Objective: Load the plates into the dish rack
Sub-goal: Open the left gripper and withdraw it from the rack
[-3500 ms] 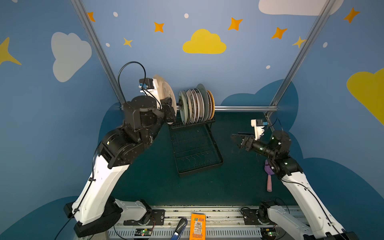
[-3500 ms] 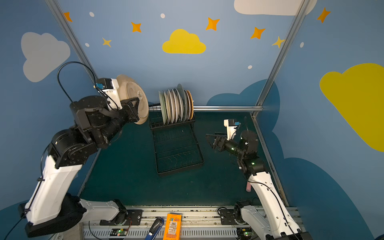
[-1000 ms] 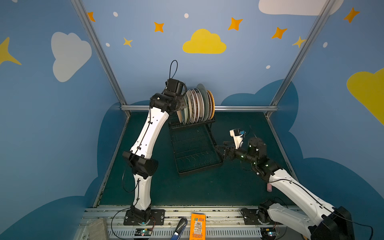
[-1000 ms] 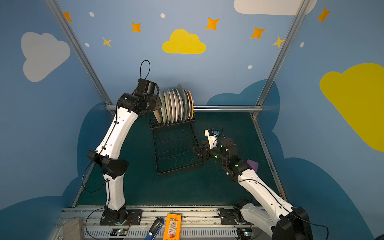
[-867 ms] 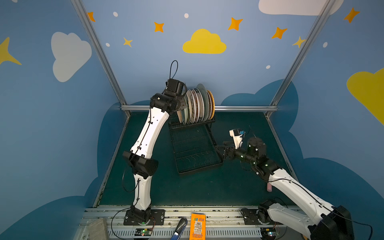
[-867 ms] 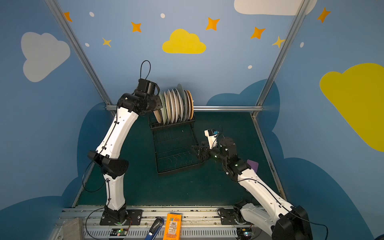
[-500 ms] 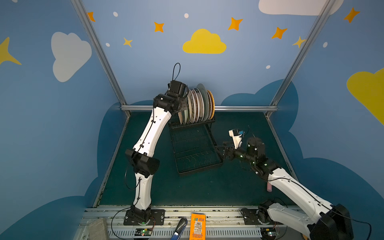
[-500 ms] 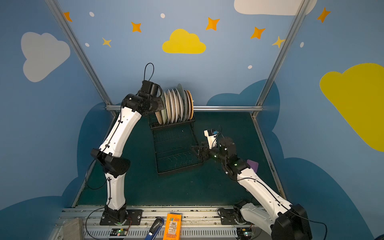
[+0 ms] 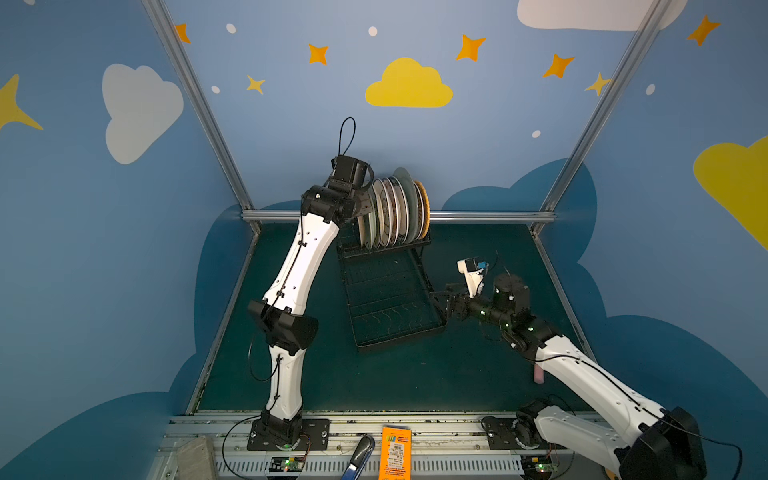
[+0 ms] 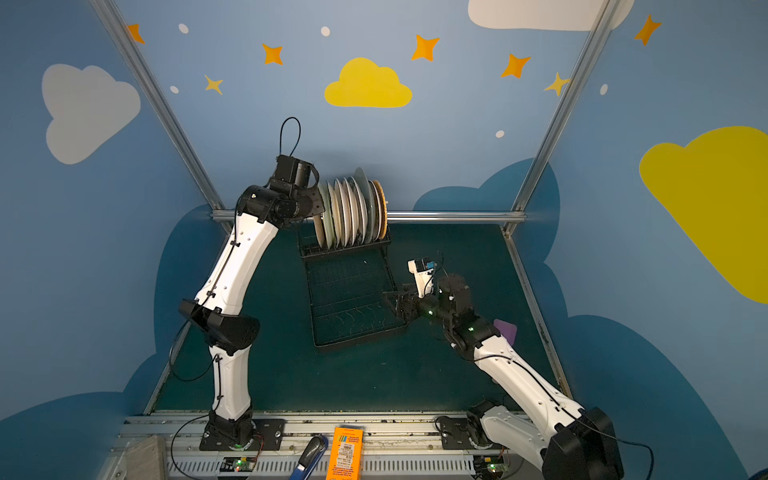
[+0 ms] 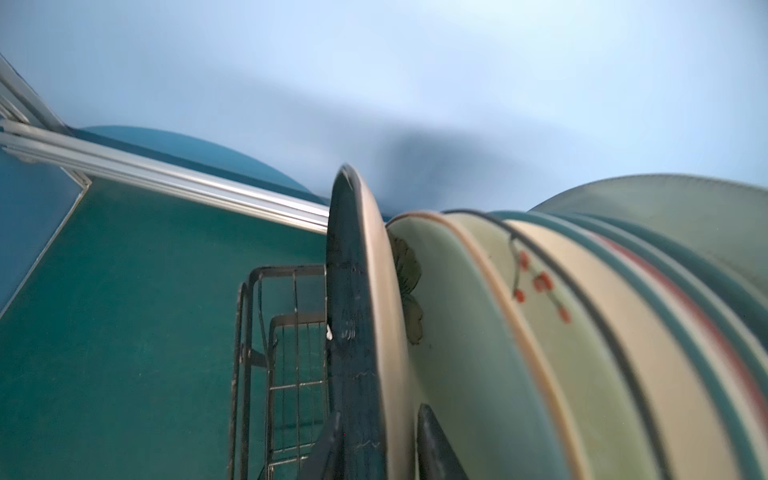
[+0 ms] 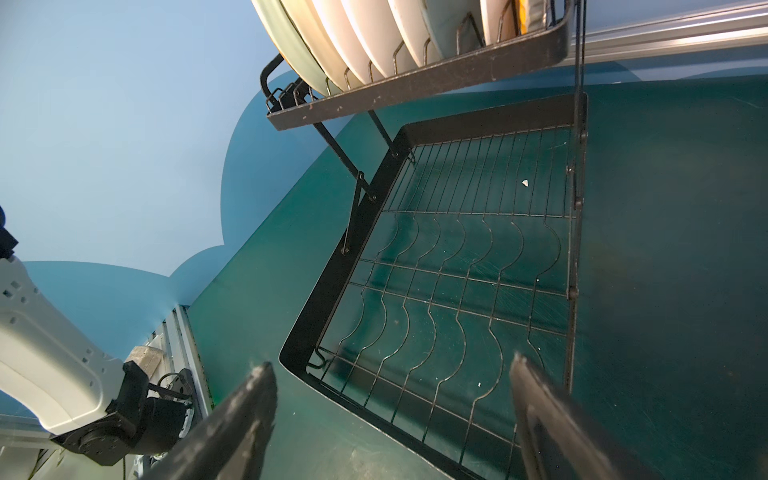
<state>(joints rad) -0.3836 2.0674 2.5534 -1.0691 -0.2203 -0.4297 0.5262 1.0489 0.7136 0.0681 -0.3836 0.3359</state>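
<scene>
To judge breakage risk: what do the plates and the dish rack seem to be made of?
The plates: likely glazed ceramic, glossy, with painted flowers and rim bands. The dish rack: probably black-coated metal, thin bent wires, pale chips in the coating.

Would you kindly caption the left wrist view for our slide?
Left gripper straddling the outermost, dark-backed plate in the rack.

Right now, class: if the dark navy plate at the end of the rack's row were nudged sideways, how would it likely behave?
The navy plate stands on edge in the dish rack with no plate on its outer side, so it would probably tip that way rather than slide. Its thin, smooth-looking rim suggests something stiff, likely slippery and chippable.
</scene>
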